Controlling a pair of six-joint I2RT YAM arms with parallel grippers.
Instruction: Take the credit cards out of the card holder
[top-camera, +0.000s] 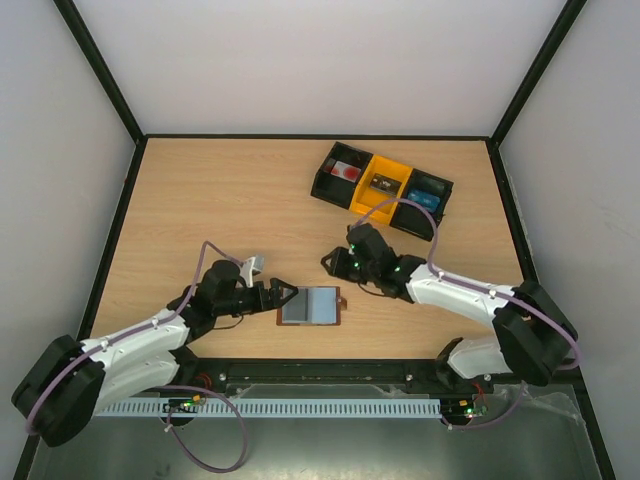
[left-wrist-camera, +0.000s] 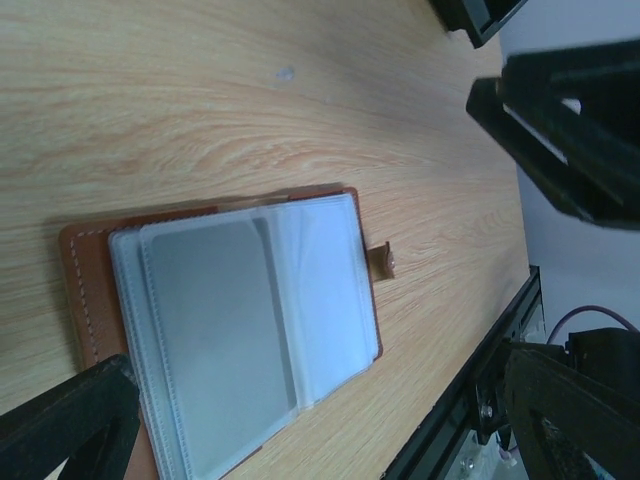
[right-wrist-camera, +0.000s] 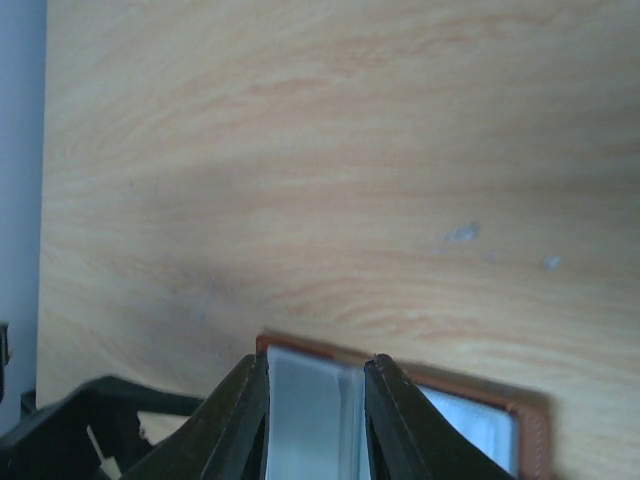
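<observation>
The brown card holder lies open on the table near the front edge, its clear grey-blue sleeves facing up. A grey credit card sits inside the left sleeve; in the top view it is the darker half. My left gripper is open at the holder's left edge; in the left wrist view its jaws stand wide apart, one finger over the holder's brown border. My right gripper hovers just beyond the holder's far edge, open and empty; the holder shows through the gap of that gripper.
A black-and-yellow tray of bins with small items stands at the back right, behind the right arm. A black rail runs along the table's front edge close to the holder. Bare wood lies left and behind.
</observation>
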